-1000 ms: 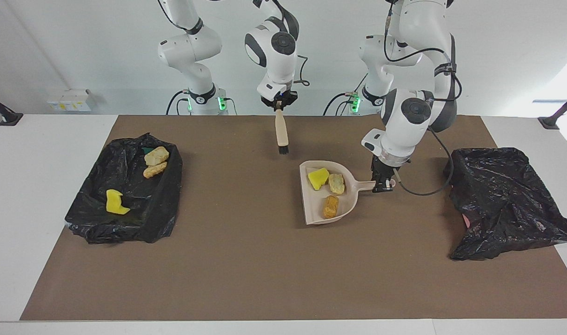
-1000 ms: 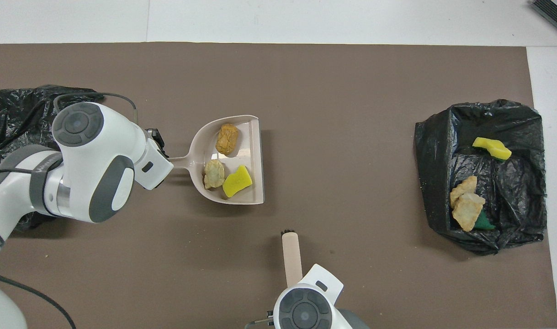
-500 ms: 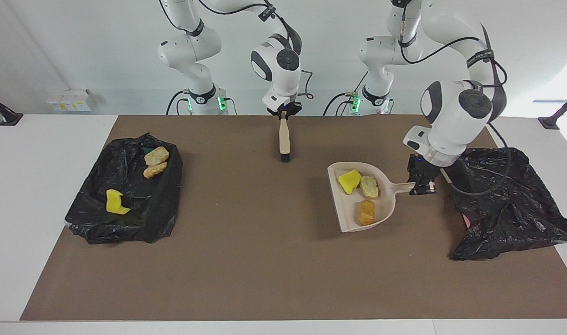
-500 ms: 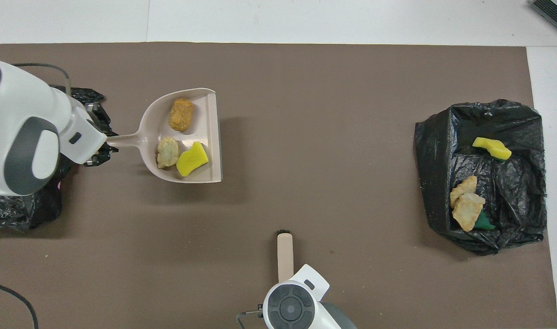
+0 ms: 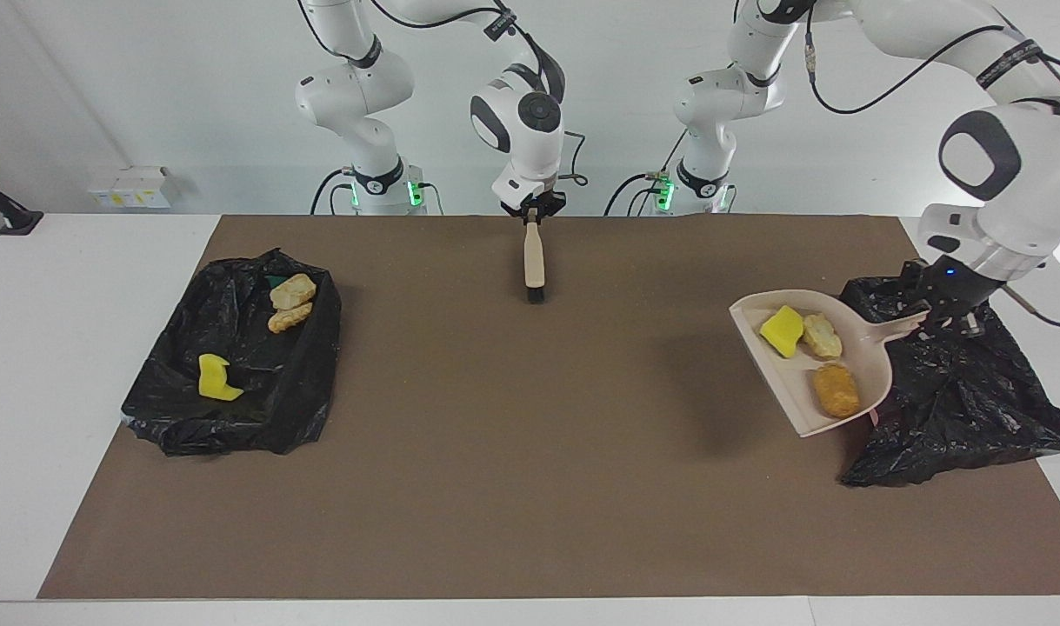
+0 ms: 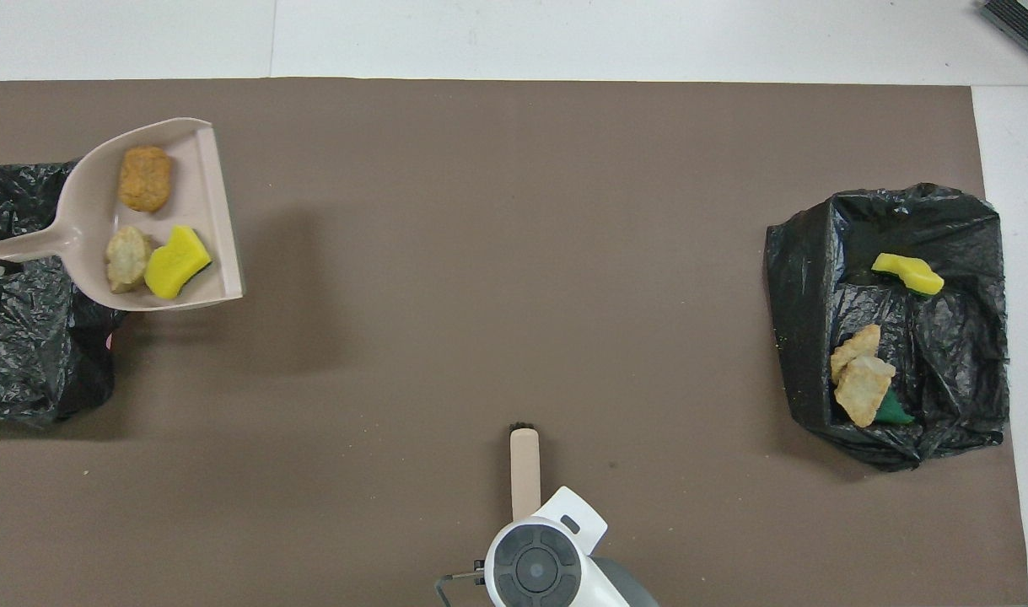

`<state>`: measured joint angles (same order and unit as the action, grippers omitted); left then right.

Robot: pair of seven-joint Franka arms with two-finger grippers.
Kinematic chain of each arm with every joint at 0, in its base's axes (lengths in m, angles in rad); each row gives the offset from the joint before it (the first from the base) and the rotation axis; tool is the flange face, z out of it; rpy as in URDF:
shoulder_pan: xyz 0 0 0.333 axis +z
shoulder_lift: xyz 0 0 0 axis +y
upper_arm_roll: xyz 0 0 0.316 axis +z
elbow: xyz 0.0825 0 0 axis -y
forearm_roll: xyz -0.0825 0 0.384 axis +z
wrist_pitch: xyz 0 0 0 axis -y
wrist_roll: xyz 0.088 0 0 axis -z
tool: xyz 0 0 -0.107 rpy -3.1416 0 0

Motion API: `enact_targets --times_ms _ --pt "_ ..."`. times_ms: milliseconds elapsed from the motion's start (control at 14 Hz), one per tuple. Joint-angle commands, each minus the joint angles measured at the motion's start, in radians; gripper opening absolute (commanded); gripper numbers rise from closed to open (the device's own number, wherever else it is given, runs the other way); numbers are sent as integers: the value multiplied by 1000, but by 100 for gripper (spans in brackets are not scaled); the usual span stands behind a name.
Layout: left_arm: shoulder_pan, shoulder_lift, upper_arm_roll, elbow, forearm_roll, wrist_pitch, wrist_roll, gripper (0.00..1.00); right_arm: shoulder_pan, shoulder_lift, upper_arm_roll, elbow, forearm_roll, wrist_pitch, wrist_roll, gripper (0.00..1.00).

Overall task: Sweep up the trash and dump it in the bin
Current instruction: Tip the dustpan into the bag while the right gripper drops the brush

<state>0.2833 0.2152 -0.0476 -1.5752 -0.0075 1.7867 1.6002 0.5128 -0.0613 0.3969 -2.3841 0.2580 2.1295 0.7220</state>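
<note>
My left gripper [image 5: 943,320] is shut on the handle of the beige dustpan [image 5: 799,409] and holds it in the air, over the edge of the black bag [image 5: 956,391] at the left arm's end. In the pan lie a yellow sponge chunk [image 5: 782,331], a pale lump [image 5: 822,336] and an orange lump [image 5: 836,389]; they also show in the overhead view [image 6: 176,262]. My right gripper [image 5: 530,215] is shut on the beige-handled brush [image 5: 534,261], bristles down, over the mat's edge near the robots.
A black-lined bin [image 5: 234,409] at the right arm's end holds a yellow sponge chunk [image 5: 216,378], two bread lumps [image 5: 292,291] and a green scrap [image 6: 891,411]. A brown mat [image 5: 495,435] covers the table.
My left arm has lifted the loaded dustpan and carried it toward the black bag at its own end. The right arm lowered the brush, then stayed still.
</note>
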Motion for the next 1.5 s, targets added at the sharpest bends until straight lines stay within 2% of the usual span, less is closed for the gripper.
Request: enact_targets --times_ms 0,143,286,571,929,1143,1214,1286,1429 --pt "89 18 -3 49 -3 -58 87 0 -5 34 -6 41 -76 9 -41 100" --pt "143 26 -3 78 3 -56 162 0 -46 57 -9 103 -115 9 -56 100" --pt "175 36 -3 99 47 5 274 0 -126 52 -9 169 -140 7 -67 100" --pt "175 82 -3 116 213 89 285 0 -272 48 -10 279 -226 -3 -75 100" --pt "175 102 -3 152 411 140 296 0 -358 43 -27 367 -359 -69 -128 100" --pt "155 101 -6 139 620 212 287 0 -315 32 -194 449 -362 -172 -212 100" --pt "146 92 -6 120 647 221 279 0 -312 20 -248 480 -362 -216 -264 100" --pt "131 87 -3 106 667 221 265 0 -315 5 -286 502 -361 -249 -320 100" --pt "100 61 -6 66 812 220 186 0 -323 -31 -366 523 -361 -284 -441 100"
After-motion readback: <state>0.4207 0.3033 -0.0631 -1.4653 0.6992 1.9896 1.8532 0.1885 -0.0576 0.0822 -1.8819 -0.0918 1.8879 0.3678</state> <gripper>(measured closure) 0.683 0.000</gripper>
